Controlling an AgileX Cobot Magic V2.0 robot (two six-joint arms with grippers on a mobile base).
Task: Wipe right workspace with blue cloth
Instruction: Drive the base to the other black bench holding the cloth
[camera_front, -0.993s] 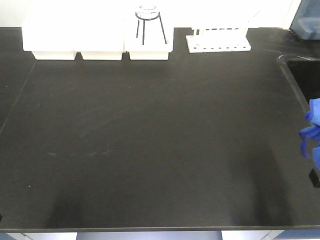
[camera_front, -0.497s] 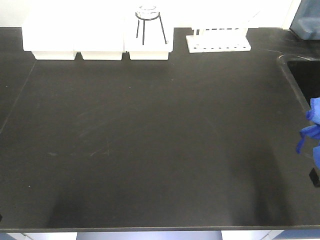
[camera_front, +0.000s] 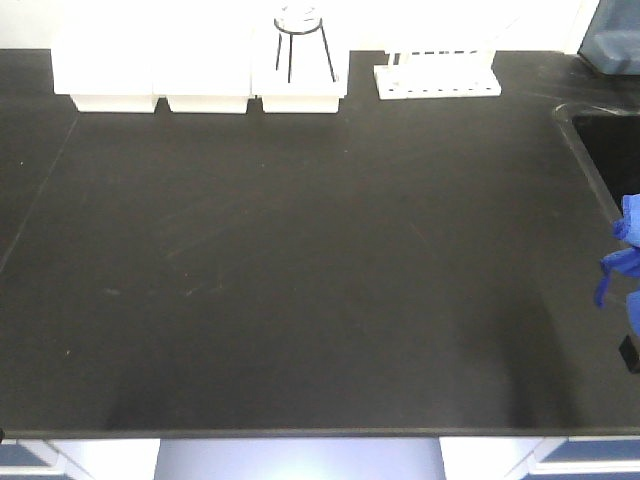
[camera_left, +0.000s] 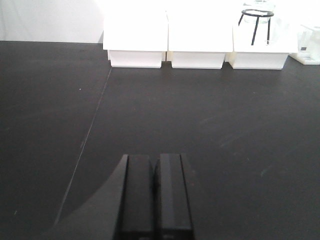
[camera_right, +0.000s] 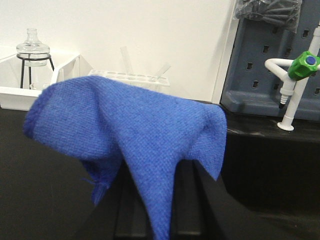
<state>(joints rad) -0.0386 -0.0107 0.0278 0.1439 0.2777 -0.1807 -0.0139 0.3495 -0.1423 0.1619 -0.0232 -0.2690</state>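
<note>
**Operator:** While my right claw (camera_right: 161, 192) hung at the counter's (camera_front: 300, 280) right edge, what was in it?

**Observer:** The cloth (camera_right: 135, 130). Your claw gripped it. The fabric draped over both fingers and a tail of it ran down between them, so your wrist view hid the fingertips. The cloth was held up off the counter, bunched and wrinkled.

**Operator:** Where did it sit from the front?

**Observer:** You had it at the far right border of the front view, near the front end of the sink (camera_front: 583, 165) rim. Part of it was cut off by the edge of that view.

**Operator:** And my left claw (camera_left: 155, 161)?

**Observer:** It was closed. Your two fingers were pressed together with nothing between them. They lay low over bare counter and pointed toward three white trays (camera_left: 194, 60) lined up at the back wall.

**Operator:** What else stood back there?

**Observer:** A glass flask (camera_right: 32, 46) stood on a black tripod (camera_right: 22, 72) in the rightmost tray. Just to the right of the trays you had a white test-tube rack (camera_front: 437, 78). Behind the sink your right wrist view showed a white tap (camera_right: 295, 75) with a green knob, and beside it a grey pegboard (camera_right: 255, 65).
</note>
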